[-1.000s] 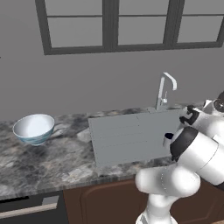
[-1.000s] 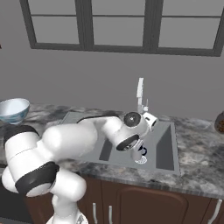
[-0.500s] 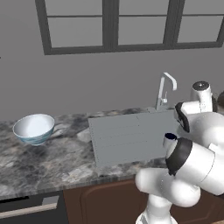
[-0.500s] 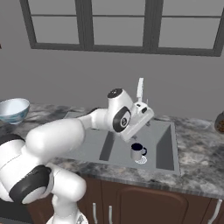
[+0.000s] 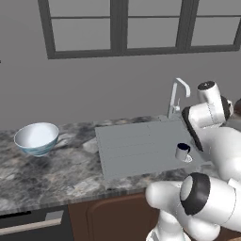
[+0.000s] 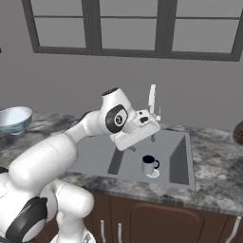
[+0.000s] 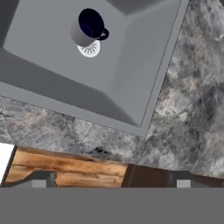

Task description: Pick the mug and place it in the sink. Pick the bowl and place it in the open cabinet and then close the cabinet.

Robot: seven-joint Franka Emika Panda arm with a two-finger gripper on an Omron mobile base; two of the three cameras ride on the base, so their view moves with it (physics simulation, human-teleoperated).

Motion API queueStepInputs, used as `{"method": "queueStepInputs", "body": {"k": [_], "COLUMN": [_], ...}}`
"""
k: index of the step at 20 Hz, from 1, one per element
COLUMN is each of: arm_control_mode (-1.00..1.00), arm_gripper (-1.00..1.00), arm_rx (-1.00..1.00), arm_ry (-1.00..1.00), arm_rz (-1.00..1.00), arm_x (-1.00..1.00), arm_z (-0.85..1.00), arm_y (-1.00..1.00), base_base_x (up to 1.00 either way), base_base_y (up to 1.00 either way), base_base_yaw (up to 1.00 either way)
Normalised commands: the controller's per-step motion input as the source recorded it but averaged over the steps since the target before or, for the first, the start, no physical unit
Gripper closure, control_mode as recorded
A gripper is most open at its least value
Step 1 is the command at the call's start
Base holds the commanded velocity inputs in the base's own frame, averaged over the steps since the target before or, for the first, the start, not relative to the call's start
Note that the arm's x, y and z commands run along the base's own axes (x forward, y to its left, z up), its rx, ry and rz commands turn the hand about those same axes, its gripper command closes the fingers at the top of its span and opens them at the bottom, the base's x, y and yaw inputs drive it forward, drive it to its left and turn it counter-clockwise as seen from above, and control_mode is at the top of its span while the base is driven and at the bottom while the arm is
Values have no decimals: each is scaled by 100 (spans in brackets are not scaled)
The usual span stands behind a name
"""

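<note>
I see the small white mug with its dark navy inside (image 6: 149,164) standing upright on the floor of the grey rectangular metal sink (image 6: 178,161), right over the round drain, handle turned toward the basin's right wall; in my left base view the mug (image 5: 182,151) sits in the basin at the sink's (image 5: 136,150) right end, past the ribbed drainboard, and from the hand camera the mug (image 7: 86,28) is well below the lens inside the sink (image 7: 131,78). The claw (image 6: 153,127) hangs above the basin beside the curved chrome tap (image 6: 153,100), clear of the mug and holding nothing, though I cannot tell how its jaws stand. The large round white bowl with the pale blue-green patterned side (image 5: 37,138) sits on the grey marbled stone worktop (image 5: 52,174), well left of the sink
</note>
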Motion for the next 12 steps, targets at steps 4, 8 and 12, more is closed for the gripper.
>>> {"method": "queueStepInputs", "body": {"k": [4,8,12], "arm_control_mode": [-100,-100,-100], "arm_gripper": [-100,-100,-100], "arm_rx": [-2,-5,-5], "arm_ry": [-22,-29,-36], "arm_rz": [-32,-26,-19], "arm_x": [-2,0,-6], "arm_z": [4,0,-2], "arm_y": [63,78,83], "base_base_x": [0,0,0], "base_base_y": [0,0,0], "base_base_yaw": [0,0,0]}}
